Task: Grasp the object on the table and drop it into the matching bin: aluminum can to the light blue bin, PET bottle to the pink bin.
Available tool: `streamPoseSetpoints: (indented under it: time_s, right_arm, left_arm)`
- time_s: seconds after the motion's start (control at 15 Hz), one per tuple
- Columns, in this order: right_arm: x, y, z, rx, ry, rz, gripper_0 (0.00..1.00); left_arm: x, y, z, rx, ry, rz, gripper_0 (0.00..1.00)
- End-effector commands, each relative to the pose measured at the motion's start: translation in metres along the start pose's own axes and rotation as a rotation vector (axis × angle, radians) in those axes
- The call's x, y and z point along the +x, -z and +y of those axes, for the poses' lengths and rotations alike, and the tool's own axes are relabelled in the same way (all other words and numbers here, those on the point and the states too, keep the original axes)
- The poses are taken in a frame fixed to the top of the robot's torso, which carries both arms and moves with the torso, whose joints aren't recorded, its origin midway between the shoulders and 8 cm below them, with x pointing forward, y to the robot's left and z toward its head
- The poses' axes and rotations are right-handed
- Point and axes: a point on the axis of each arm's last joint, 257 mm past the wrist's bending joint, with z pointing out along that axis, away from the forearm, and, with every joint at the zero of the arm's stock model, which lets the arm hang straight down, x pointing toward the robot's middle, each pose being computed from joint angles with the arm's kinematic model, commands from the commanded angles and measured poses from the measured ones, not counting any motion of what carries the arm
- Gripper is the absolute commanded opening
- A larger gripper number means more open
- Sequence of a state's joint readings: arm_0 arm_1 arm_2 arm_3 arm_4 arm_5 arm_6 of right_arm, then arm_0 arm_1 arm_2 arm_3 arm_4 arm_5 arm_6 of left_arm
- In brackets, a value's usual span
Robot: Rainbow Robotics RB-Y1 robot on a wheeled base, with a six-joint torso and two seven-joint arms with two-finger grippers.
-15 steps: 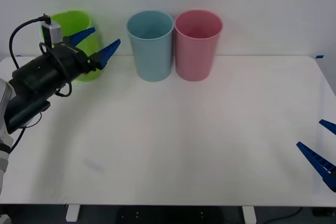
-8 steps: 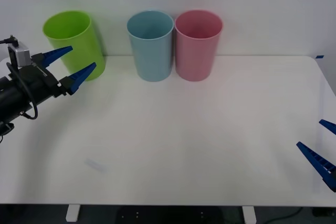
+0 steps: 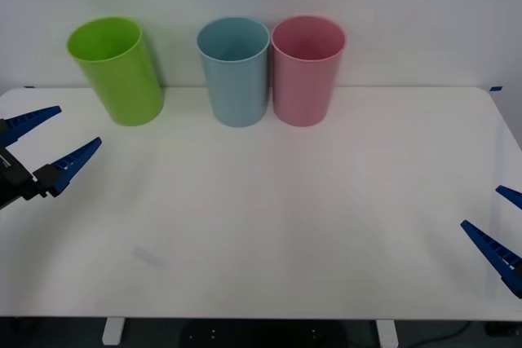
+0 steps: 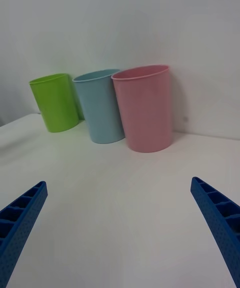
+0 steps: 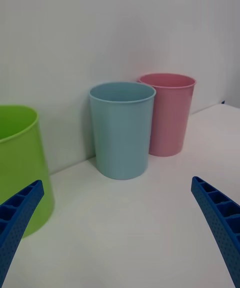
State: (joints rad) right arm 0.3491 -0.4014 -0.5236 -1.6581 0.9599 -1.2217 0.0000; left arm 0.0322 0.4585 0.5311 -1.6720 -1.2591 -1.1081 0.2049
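The light blue bin (image 3: 234, 69) (image 4: 100, 106) (image 5: 122, 128) and the pink bin (image 3: 307, 68) (image 4: 144, 107) (image 5: 169, 113) stand side by side at the back of the white table (image 3: 269, 218). The aluminum can is out of view. My left gripper (image 3: 50, 142) (image 5: 117, 238) hangs open over the table's left edge, in front of the bins, with nothing between its fingers. Over the right front corner my right gripper (image 3: 502, 230) (image 4: 120, 233) is open and holds nothing.
A lime green bin (image 3: 117, 69) (image 4: 54, 101) (image 5: 17, 168) stands at the back left, to the left of the light blue one. A pale wall rises right behind the bins.
My left gripper has pulled back from beside the green bin, leftward and toward the table's front, staying open. The right gripper has not moved.
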Motion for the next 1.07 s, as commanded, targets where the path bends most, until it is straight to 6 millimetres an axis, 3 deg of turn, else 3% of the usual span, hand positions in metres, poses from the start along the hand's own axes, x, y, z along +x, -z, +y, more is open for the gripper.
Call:
streamPoseSetpoints:
  time_s: [0.07, 0.47, 1.07]
  right_arm:
    - [0.000, 0.000, 0.000, 0.000, 0.000, 0.000, 1.00]
    - [0.000, 0.000, 0.000, 0.000, 0.000, 0.000, 1.00]
    - [0.000, 0.000, 0.000, 0.000, 0.000, 0.000, 1.00]
  left_arm:
    - [0.007, 0.024, -0.002, -0.011, 0.017, 0.022, 1.00]
    - [0.025, 0.059, -0.012, -0.008, 0.074, 0.055, 1.00]
    - [0.030, 0.064, -0.019, 0.002, 0.099, 0.056, 1.00]
